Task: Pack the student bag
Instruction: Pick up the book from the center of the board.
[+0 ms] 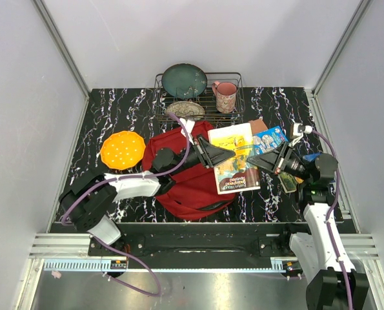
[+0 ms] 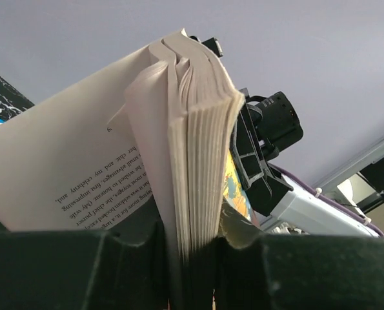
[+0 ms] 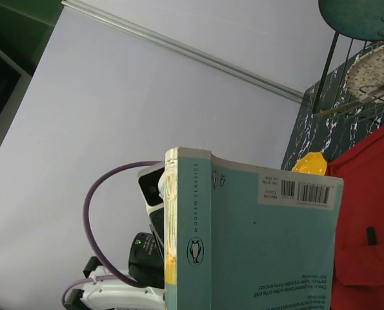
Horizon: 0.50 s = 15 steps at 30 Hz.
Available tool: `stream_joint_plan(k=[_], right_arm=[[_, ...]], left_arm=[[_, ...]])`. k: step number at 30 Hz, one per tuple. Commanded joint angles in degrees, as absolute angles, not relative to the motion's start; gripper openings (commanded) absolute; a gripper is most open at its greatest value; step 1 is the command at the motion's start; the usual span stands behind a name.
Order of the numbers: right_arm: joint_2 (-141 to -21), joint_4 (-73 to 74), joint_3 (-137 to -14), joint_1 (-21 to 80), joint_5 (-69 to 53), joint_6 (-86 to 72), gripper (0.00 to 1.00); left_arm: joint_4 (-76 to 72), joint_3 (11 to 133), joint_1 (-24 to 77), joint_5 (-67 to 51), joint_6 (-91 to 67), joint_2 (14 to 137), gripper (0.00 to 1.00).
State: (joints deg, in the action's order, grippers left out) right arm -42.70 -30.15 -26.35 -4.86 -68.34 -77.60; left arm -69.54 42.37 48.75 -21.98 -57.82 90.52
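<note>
Student bag (image 1: 192,187) lies flat on table (image 1: 114,116), left of centre. Long axis runs from dish rack (image 1: 198,93) to near edge; top end unclear. Only the left wrist view shows left gripper (image 2: 190,248) pinching paperback (image 2: 192,161) pages. Only the right wrist view shows its teal back. Right gripper (image 1: 257,161) is open beside the opposite edge.

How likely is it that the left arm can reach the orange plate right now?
Probably not yet: the left gripper is closed on the book over the red bag. The orange plate itself lies uncovered beside that arm.
</note>
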Motion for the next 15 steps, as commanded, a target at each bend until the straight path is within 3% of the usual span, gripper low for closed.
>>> stream_joint_plan(k=[1,2,4,5,8,9,12,15], right_arm=[[-41.8,-23.7,-28.2,-3.6,-68.1,-72.9,0.00],[-41.8,-21.7,-28.7,-3.7,-67.8,-70.1,0.02],[-41.6,-15.0,-30.1,-3.7,-66.5,-66.7,0.08],[-41.4,-13.2,-30.6,-3.6,-66.2,-64.2,0.24],[-40.7,-9.4,-31.5,-3.4,-64.5,-62.0,0.42],[-40.4,-7.8,-31.7,-3.1,-63.6,-61.4,0.55],[-39.7,-1.5,-33.0,-2.0,-61.6,-57.1,0.64],[-39.7,1.5,-33.7,-0.3,-60.4,-54.0,0.66]], left_arm=[[-67.1,41.3,49.4,-20.0,-51.9,85.9,0.07],[-65.7,40.8,49.4,-18.1,-51.5,85.1,0.00],[-60.9,39.6,49.4,-15.7,-50.1,82.3,0.00],[-58.3,39.2,49.4,-12.9,-49.9,81.3,0.00],[-53.5,37.4,49.4,-6.9,-49.7,77.1,0.00],[-52.8,37.1,49.4,-5.7,-49.7,76.3,0.00],[-51.2,36.9,49.4,-4.2,-49.7,73.9,0.00],[-50.2,37.6,49.4,-5.0,-49.6,73.2,0.00]])
